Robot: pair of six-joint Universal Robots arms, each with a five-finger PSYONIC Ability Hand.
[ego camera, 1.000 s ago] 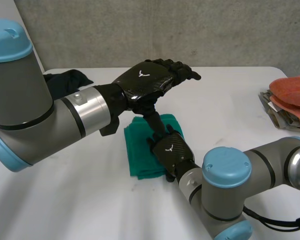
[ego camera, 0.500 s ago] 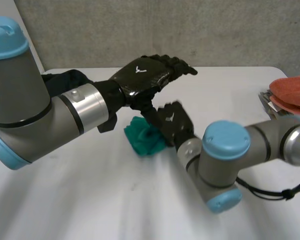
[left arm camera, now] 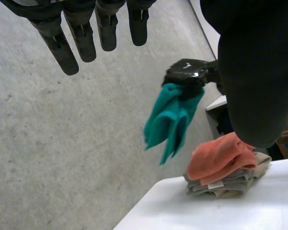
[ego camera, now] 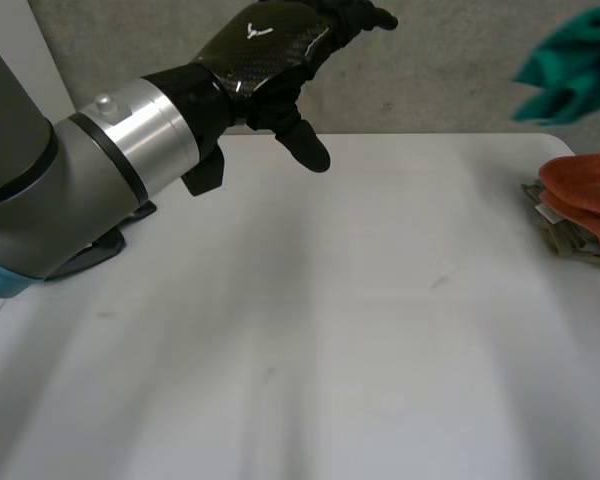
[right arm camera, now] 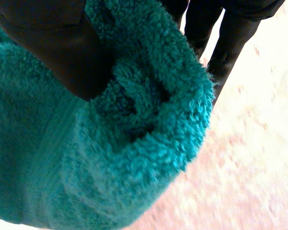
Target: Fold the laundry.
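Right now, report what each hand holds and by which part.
The right hand holds the teal towel in the air, pinched at its bunched top end, the rest hanging loose. The left hand holds nothing, fingers straight.

Robotics lab: bare concrete wall (ego camera: 450,70), plain white table (ego camera: 330,330), grey robot arm (ego camera: 60,190).
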